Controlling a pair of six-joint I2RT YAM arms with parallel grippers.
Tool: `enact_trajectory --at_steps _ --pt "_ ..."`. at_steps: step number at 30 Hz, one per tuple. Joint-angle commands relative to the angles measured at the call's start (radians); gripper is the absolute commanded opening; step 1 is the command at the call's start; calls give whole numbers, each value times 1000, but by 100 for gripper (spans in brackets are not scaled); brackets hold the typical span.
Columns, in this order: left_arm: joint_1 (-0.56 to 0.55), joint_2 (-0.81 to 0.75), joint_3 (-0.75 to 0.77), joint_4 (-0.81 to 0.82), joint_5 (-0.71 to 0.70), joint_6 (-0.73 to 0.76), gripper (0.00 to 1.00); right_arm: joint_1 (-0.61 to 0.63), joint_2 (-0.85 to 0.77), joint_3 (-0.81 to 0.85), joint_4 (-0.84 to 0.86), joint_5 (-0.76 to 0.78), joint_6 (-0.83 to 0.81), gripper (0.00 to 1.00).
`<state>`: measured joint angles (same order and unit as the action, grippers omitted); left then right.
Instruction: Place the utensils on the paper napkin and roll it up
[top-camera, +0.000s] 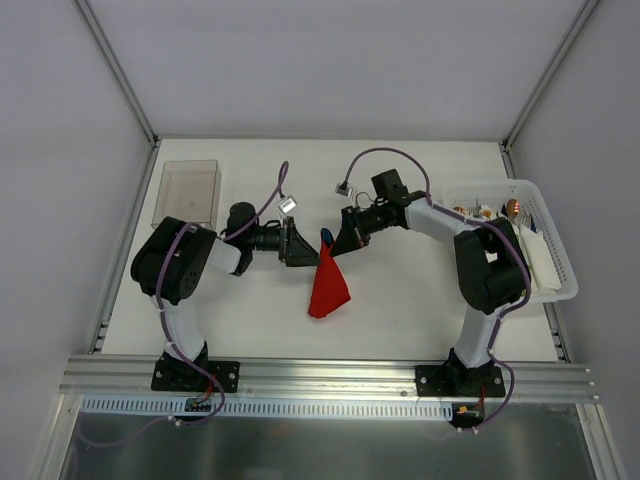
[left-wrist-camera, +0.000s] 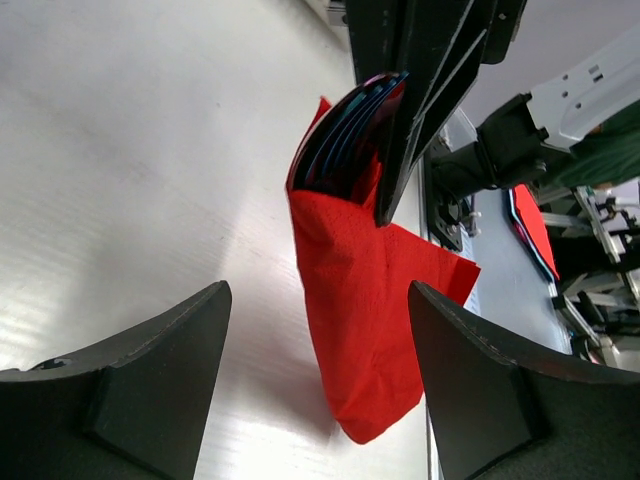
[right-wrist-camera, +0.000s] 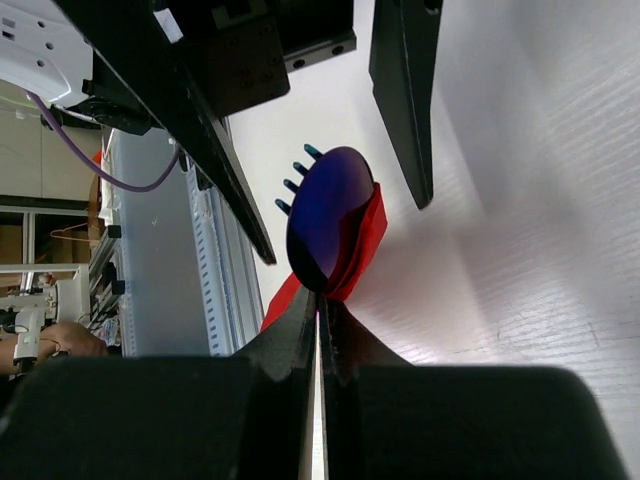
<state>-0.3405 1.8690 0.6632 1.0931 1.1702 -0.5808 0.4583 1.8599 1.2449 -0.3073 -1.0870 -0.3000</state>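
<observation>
Centrally, between the two arms, the paper napkin (top-camera: 328, 285) appears as a loose red cone wrapped around the utensils (right-wrist-camera: 322, 215), whose iridescent blue-purple heads protrude at its narrow end; the right fingers (right-wrist-camera: 285, 350) are pressed fully together on that narrow end, pinching the napkin and the utensil necks just below the spoon bowl, with fork tines showing behind it. The left fingers (left-wrist-camera: 150, 390) stand wide apart and hold nothing, facing the bundle from the opposite side, with the napkin lying beyond their tips. The wrap looks only partly made: one flap juts sideways and the wide end flares. To finish the roll well, the pinch at the heads probably ought to be firm so the utensils cannot slide out, while the left fingers close low on the flared part and gather the jutting flap before any turning; thin paper is likely to tear if pulled against metal edges, so a gentle squeeze seems wiser than a tug. The handles are wholly hidden inside the paper, so their alignment cannot be judged; whether the wide end rests on the surface (top-camera: 400, 310) or hangs just above it is unclear; the contents of the white basket (top-camera: 562, 293) at the right are too small to identify
</observation>
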Motion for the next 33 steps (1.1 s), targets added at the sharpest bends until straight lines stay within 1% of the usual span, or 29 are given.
enact_trajectory --at_steps 1,2,3,5,14,22,25,26,27,30,32,33 --pt "-25 27 9 187 63 -22 72 14 -57 21 -24 -56 -28 0" --pt "-26 47 4 320 71 -62 72 16 -56 25 -29 -56 -30 0" --pt "-26 59 1 396 74 -156 72 16 -54 28 -30 -56 -30 0" --pt "-25 96 6 512 80 -220 73 17 -51 31 -33 -59 -27 0" --pt "-55 95 10 534 89 -228 72 26 -45 47 -44 -73 -25 0" --pt "-75 102 7 588 95 -269 70 28 -30 60 -47 -82 -25 0" --pt "-80 98 13 588 95 -269 63 28 -27 59 -55 -83 -33 0" --pt "-80 91 16 588 95 -271 59 26 -24 57 -59 -85 -33 0" --pt "-83 88 19 588 94 -271 51 28 -19 60 -59 -88 -34 0" --pt "-83 71 13 588 80 -275 40 28 -11 67 -65 -91 -31 0" --pt "-89 64 12 588 82 -280 35 26 -2 76 -65 -94 -27 0" --pt "-92 53 12 588 79 -283 28 26 2 80 -67 -94 -25 0"
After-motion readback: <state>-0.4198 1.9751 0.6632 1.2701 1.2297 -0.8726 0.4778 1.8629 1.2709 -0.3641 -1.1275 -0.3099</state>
